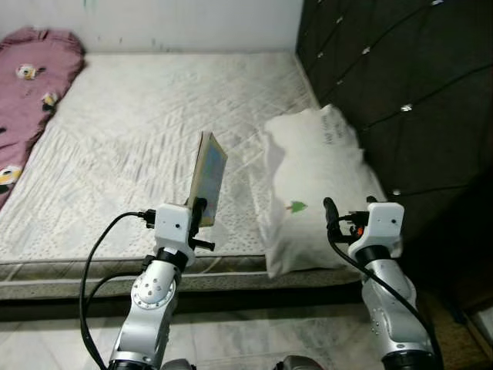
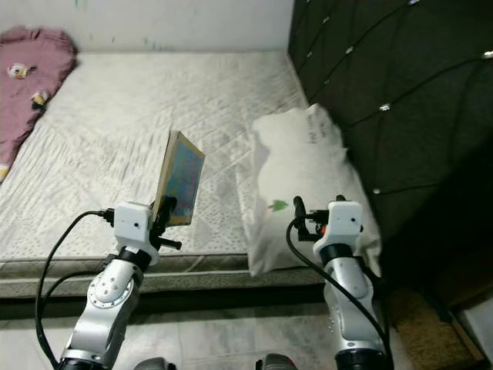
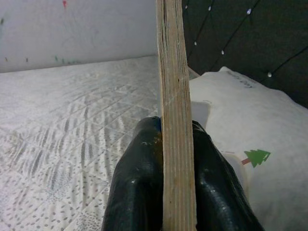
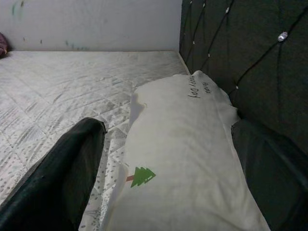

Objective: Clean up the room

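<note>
I am looking down at a wide bed with a pale quilted mattress [image 1: 154, 131], running to a white wall at the far side and a dark tufted headboard [image 1: 385, 69] along the robot's right. A mauve blanket with small printed figures [image 1: 27, 92] is lying along the mattress's far left edge. A plump white pillow with a little green tree print [image 1: 312, 193] is resting against the headboard, near the mattress's front edge.

The left gripper [image 1: 202, 212] is holding a thin rectangular book with a colourful cover [image 1: 208, 173] above the front part of the mattress, just left of the pillow. The book is standing upright on its long axis, leaning slightly. In the left wrist view its page edge [image 3: 174, 120] is facing the camera, and the two black fingers [image 3: 139, 183] are clenching it from either side.

The right gripper [image 1: 350, 208] is hovering over the pillow's near end, its fingers [image 4: 67, 173] spread wide, grasping nothing.
</note>
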Controlling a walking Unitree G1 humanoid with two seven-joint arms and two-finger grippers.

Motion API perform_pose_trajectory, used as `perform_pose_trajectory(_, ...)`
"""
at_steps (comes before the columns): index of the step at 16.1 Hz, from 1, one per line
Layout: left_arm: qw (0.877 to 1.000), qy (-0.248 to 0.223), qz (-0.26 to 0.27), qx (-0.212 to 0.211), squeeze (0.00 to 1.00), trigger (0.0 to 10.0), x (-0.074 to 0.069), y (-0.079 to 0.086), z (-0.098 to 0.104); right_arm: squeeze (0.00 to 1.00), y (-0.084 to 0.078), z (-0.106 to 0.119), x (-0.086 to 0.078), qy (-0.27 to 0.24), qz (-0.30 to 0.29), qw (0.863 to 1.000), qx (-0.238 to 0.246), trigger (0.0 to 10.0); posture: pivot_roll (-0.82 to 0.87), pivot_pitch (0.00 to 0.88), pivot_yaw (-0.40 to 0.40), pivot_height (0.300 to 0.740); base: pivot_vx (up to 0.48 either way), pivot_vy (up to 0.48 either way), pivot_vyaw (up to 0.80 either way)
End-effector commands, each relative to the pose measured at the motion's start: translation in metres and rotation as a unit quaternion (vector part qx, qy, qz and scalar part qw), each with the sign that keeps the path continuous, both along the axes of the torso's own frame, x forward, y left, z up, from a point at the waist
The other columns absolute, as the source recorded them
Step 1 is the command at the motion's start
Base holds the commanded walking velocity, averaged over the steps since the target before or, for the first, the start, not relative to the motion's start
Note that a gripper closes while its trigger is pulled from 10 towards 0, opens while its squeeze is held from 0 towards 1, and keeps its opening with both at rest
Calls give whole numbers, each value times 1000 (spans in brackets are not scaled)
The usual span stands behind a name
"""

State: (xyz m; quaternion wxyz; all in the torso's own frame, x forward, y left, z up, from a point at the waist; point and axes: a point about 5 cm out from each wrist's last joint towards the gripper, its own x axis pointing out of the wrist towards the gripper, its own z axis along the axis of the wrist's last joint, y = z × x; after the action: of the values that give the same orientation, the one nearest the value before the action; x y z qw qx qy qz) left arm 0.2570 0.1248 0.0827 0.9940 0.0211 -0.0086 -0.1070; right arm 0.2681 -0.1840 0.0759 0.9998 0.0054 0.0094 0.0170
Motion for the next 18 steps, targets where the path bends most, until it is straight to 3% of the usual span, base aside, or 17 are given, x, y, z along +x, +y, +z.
perform_pose_trajectory(1,1000,-28,5,-1,0,10000,1,8,11,0,6,3,0,-6,7,1000,2,10000,-37,47,8,740,0,0,0)
perform_pose_trajectory(18,1000,-28,-2,-7,0,10000,0,6,11,0,5,2,0,-5,9,1000,-3,10000,-39,53,2,740,287,0,0)
